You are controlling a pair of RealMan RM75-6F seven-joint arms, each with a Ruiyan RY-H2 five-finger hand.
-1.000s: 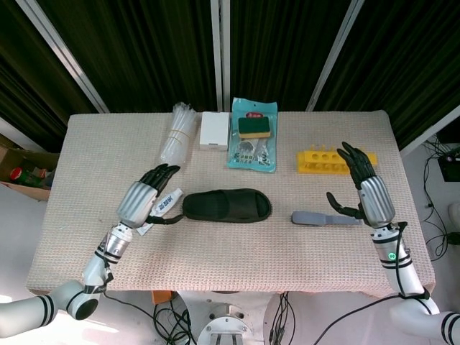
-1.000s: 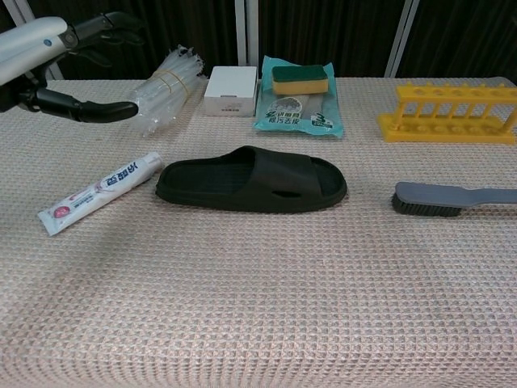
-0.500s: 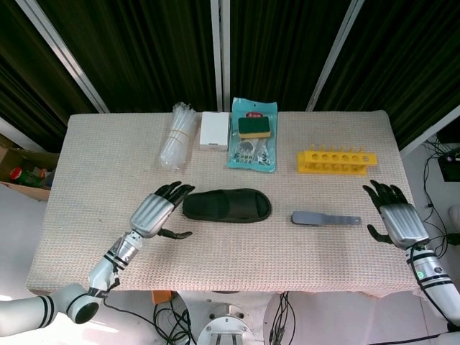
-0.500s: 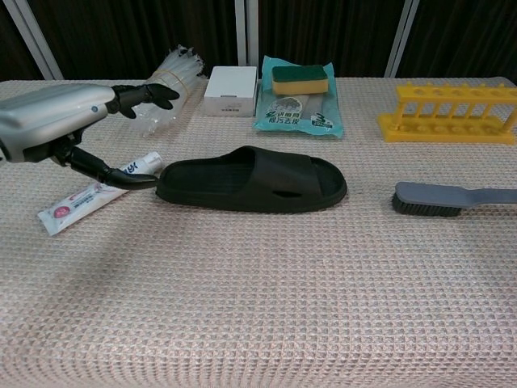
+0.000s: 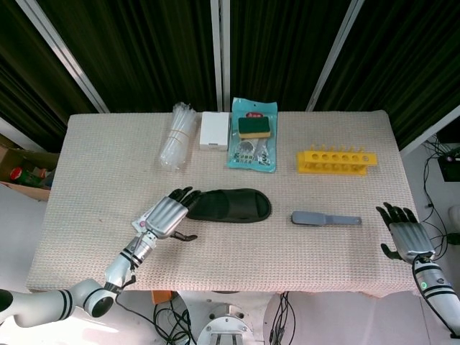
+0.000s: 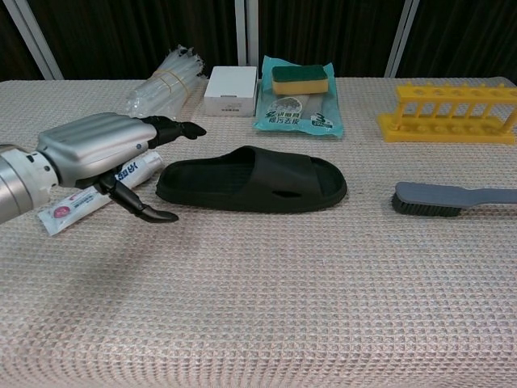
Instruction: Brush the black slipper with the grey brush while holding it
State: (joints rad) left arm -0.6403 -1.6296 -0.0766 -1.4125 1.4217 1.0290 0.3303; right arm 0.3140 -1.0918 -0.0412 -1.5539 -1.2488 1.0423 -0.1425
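The black slipper (image 5: 231,205) (image 6: 254,179) lies flat in the middle of the table, toe end to the right. The grey brush (image 5: 325,218) (image 6: 452,199) lies to its right, bristles down, handle pointing right. My left hand (image 5: 167,215) (image 6: 101,149) hovers open just left of the slipper's heel end, fingertips reaching near its rim, nothing held. My right hand (image 5: 406,234) is open at the table's front right corner, well right of the brush handle and apart from it; the chest view does not show it.
A toothpaste tube (image 6: 95,194) lies under my left hand. Along the back stand a bundle of clear tubes (image 5: 179,134), a white box (image 5: 214,130), a packet with a sponge (image 5: 254,134) and a yellow rack (image 5: 335,160).
My left hand has slid right and slightly back, down toward the slipper's heel end. My right hand has pulled back from beside the brush handle to the front right corner.
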